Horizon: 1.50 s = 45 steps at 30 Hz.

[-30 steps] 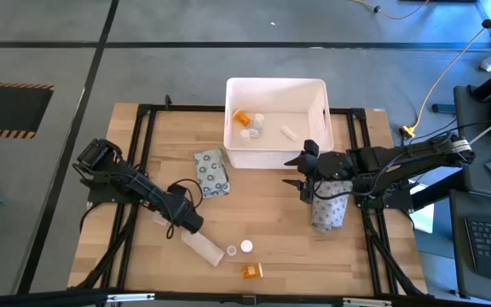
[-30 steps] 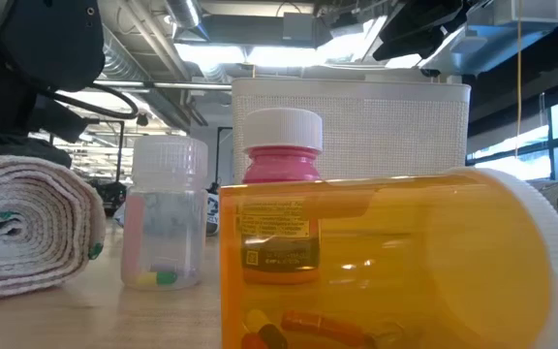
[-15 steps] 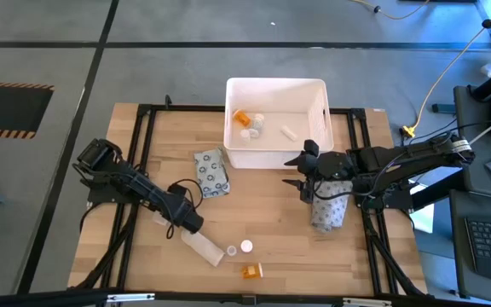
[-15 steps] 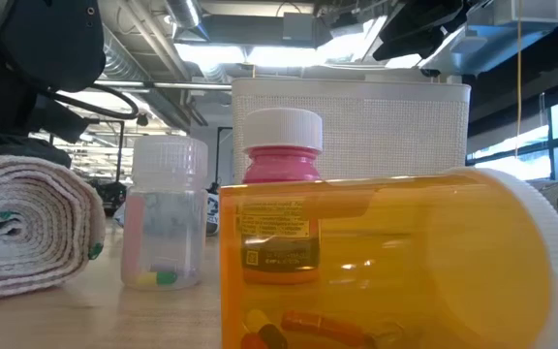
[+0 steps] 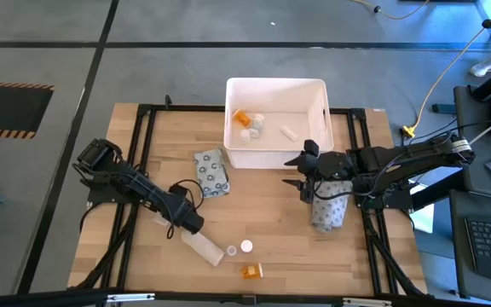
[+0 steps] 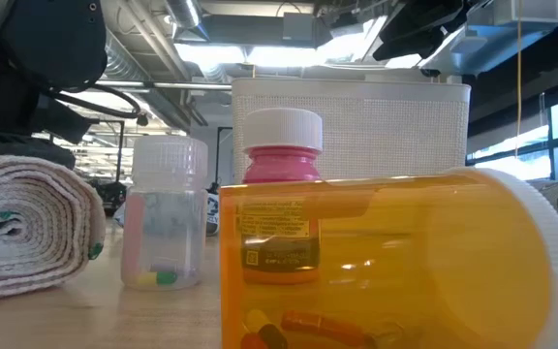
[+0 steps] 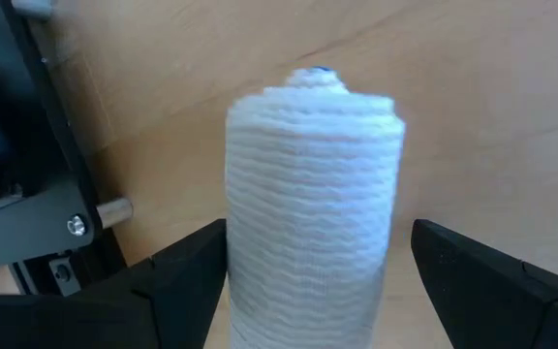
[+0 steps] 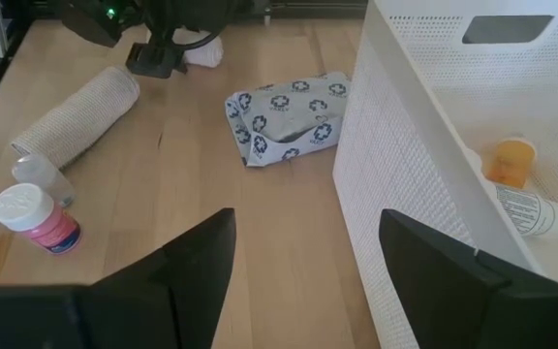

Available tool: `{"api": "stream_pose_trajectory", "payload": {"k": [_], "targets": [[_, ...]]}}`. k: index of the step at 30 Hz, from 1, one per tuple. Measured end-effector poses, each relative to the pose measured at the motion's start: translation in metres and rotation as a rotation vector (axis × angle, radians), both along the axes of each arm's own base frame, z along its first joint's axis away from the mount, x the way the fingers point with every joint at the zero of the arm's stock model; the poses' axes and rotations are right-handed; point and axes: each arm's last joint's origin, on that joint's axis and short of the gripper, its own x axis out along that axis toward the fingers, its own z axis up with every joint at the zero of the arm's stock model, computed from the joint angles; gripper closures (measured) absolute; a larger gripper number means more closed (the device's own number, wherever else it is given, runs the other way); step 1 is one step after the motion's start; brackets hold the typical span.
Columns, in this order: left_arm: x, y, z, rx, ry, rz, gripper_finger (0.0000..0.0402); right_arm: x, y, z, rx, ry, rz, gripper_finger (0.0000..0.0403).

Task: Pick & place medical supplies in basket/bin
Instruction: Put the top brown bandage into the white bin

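A white gauze roll (image 5: pixel 203 247) lies on the table near its front edge. My left gripper (image 5: pixel 190 224) points steeply down over a smaller white item beyond the roll, open, with one finger on each side of it (image 7: pixel 308 204). Beside the roll stand a clear bottle (image 5: pixel 231 251) and a pink, white-capped bottle (image 5: pixel 246 246). An orange pill bottle (image 5: pixel 252 271) lies on its side nearer the front. A grey packet printed with circles (image 5: pixel 212 171) lies flat left of the white bin (image 5: pixel 275 152). My right gripper (image 5: pixel 301 171) hovers open by the bin's near wall. My left gripper straddles the smaller white item from above, fingers across it. One finger (image 7: pixel 187 267) stands right against the item's side, and I cannot tell whether it touches. The other finger (image 7: pixel 463 267) is clearly apart from it. The roll lies on the table.
Inside the bin lie an orange bottle (image 8: pixel 510 160), a white bottle (image 8: pixel 533 215) and a small white piece (image 5: pixel 288 132). A second printed packet (image 5: pixel 329 211) lies under the right arm. Black frame rails (image 5: pixel 143 153) run along the table's sides. Bare wood shows mid-table.
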Motion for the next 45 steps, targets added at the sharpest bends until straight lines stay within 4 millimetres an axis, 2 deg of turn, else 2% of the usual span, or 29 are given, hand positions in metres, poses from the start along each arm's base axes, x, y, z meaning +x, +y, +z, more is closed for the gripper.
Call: {"api": "stream_pose_trajectory", "payload": {"k": [5, 9, 19, 24, 27, 31, 33, 36, 40, 42, 45], "targets": [[0.001, -0.001, -0.001, -0.005, -0.019, -0.012, 0.0091, 0.0, 0.0, 0.0, -0.002, 0.001, 0.002, 0.0146], [0.002, -0.001, -0.001, -0.011, -0.017, -0.023, 0.0109, 0.0, 0.0, 0.0, -0.003, 0.001, 0.002, 0.0146], [0.001, -0.002, 0.0, -0.032, 0.001, -0.129, 0.0219, 0.0, 0.0, 0.0, -0.011, 0.003, 0.007, 0.0146], [0.011, -0.007, 0.014, -0.064, -0.03, -0.262, 0.026, 0.0, 0.0, 0.0, -0.011, 0.003, 0.007, 0.0146], [0.021, -0.01, 0.032, -0.05, -0.093, -0.393, 0.0263, 0.0, 0.0, 0.0, -0.017, 0.004, 0.011, 0.0146], [0.038, -0.011, 0.066, 0.061, -0.205, -0.581, 0.0256, 0.0, 0.0, 0.0, -0.02, 0.007, 0.013, 0.0146], [0.048, -0.01, 0.086, 0.184, -0.281, -0.679, 0.0254, 0.0, 0.0, -0.001, -0.021, 0.013, 0.013, 0.0146], [0.062, -0.008, 0.116, 0.481, -0.369, -0.799, 0.0253, -0.002, 0.0, -0.003, -0.02, 0.037, 0.01, 0.0146], [0.081, 0.0, 0.158, 0.864, -0.414, -0.819, 0.0254, -0.004, -0.001, -0.006, 0.01, 0.075, -0.015, 0.0146], [0.091, 0.008, 0.182, 0.943, -0.44, -0.787, 0.0255, -0.006, 0.0, -0.008, 0.024, 0.094, -0.026, 0.0146], [0.106, 0.024, 0.214, 0.966, -0.495, -0.745, 0.0255, -0.008, -0.001, -0.01, 0.033, 0.12, -0.037, 0.0146]]}}
